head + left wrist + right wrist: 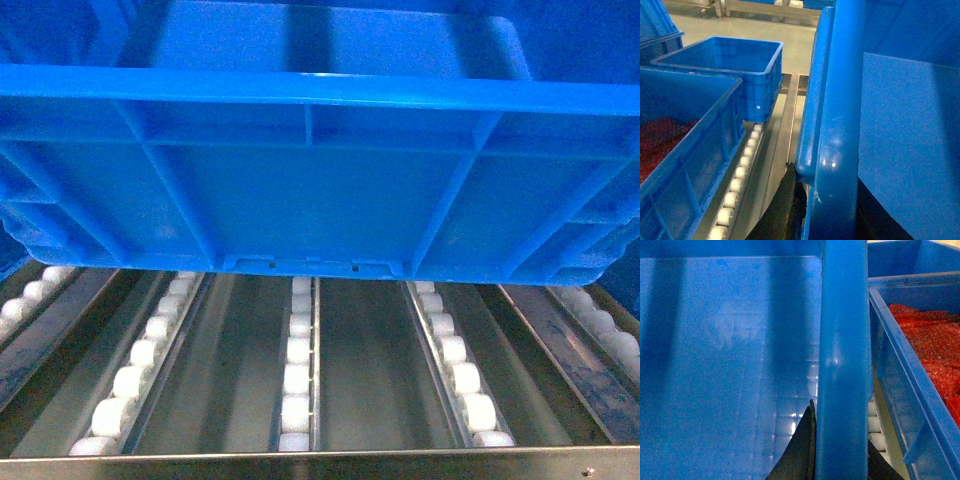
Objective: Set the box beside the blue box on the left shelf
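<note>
The box [320, 180], a large bright blue ribbed crate, fills the upper head view and hangs just over the left shelf [360, 360], a steel deck with tracks of white rollers. My left gripper [830, 200] is shut on the box's thick rim [840, 100], with one dark finger [785, 200] on the outside. My right gripper [842, 450] is shut on the opposite rim [842, 340], its dark finger [802, 450] inside the box [730, 365]. A blue box with red contents [685, 150] stands on the shelf just left of the held box.
An empty blue crate [740, 75] sits farther back on the rollers [740, 170]. Another blue box holding red packets [920, 350] stands close on the right, beside a roller track [872, 425]. The shelf's metal front lip [320, 462] runs along the bottom.
</note>
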`<state>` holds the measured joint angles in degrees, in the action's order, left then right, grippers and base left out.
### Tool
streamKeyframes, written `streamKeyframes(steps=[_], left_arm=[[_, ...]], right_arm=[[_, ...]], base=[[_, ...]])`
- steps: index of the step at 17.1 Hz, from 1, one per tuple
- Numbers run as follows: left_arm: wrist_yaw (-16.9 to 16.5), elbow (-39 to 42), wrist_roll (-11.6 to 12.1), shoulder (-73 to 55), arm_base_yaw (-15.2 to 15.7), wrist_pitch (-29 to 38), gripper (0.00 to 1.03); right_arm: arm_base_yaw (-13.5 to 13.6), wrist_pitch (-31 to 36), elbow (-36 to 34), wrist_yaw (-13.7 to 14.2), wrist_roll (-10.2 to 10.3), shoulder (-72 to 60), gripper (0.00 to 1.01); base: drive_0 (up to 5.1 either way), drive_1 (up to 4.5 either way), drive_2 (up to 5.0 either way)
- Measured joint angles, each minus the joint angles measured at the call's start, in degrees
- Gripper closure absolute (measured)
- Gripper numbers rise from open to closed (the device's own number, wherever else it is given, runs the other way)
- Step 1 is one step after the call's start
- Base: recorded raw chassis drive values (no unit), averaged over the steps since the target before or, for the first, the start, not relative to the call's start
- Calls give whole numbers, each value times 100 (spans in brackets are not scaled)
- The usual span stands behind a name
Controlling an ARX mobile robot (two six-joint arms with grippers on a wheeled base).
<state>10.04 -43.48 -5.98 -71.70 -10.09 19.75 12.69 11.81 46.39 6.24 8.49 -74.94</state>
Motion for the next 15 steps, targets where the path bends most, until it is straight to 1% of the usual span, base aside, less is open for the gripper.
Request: streamKeyframes(steps=[2,3,4,5,7,8,9,10,11,13,15], left_arm=[[0,0,0,0,0,2,89],[138,-46,59,0,-24,-256,89],[155,-59,116,0,-24,-352,90],[162,-72,142,2,-24,-501,90],[168,-162,184,-63,-7,-1023,90],[116,-219,225,-192,76,-1235,90],[61,-221,284,-350,175,-1250,90],[-17,-234,306,-560,262,-1250,90],[-20,-234,350,-734,308,-1209,90],[-63,-236,326,-1095,356,-1084,90],[-105,-236,208,-1281,354,-1099,90]], right_arm=[[0,0,0,0,0,0,94],[190,151,-17,645,-90,-11,94],[280,-31,26,848,-59,-4,94],[280,-291,98,772,22,-11,94],[262,-1091,387,398,245,-203,94],[260,-1357,490,173,365,-385,94],[260,-1449,538,24,417,-584,94],[262,-1453,616,-63,448,-844,94],[262,-1434,671,-138,459,-1038,94],[229,-1346,748,-184,479,-1438,94],[168,-1368,822,-260,479,-1668,94]], base=[[0,0,0],[0,0,0],[0,0,0],[0,0,0],[0,0,0],[0,0,0],[0,0,0],[0,0,0],[0,0,0],[0,0,0],[0,0,0]])
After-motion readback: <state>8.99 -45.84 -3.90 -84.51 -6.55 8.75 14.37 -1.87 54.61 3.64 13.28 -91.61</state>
